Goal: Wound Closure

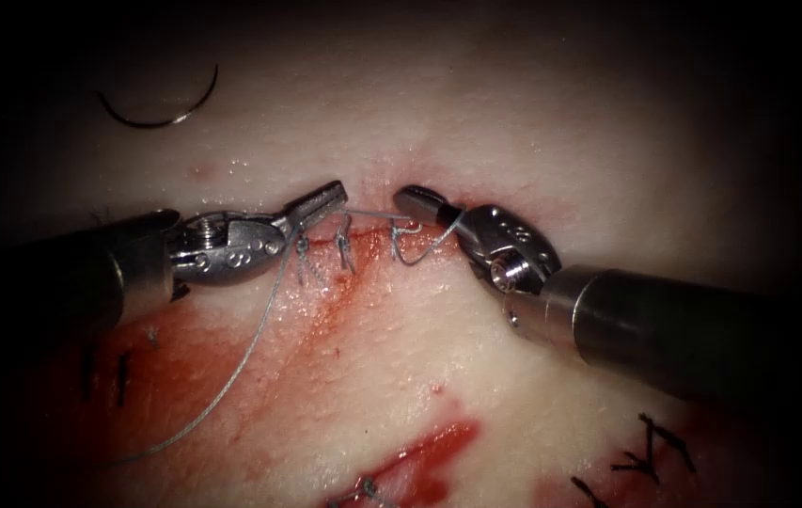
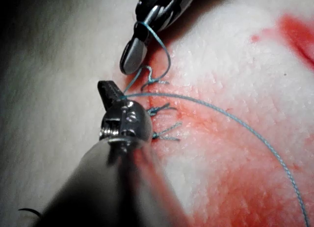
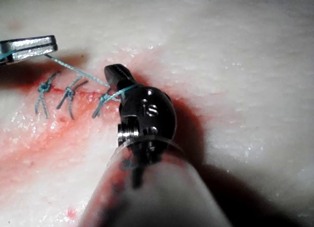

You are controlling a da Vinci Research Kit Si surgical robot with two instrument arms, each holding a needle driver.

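Tissue (image 1: pixel 513 376) lay under both tools, red fluid (image 1: pixel 325 310) below the cut (image 1: pixel 363 240). Left tool (image 1: pixel 325 199) clamped the thread (image 1: pixel 250 353) – right tool (image 1: pixel 424 200) closed on nothing, a strand wrapped around it. Needle (image 1: pixel 158 115) lay loose on the tissue, far upper left – not in it.

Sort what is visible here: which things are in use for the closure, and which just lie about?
In use: left tool and right tool, the left shut on the thread, the right shut empty with thread looped around it; the cut in the tissue.

Lying about: needle free on tissue; red fluid; finished stitches.
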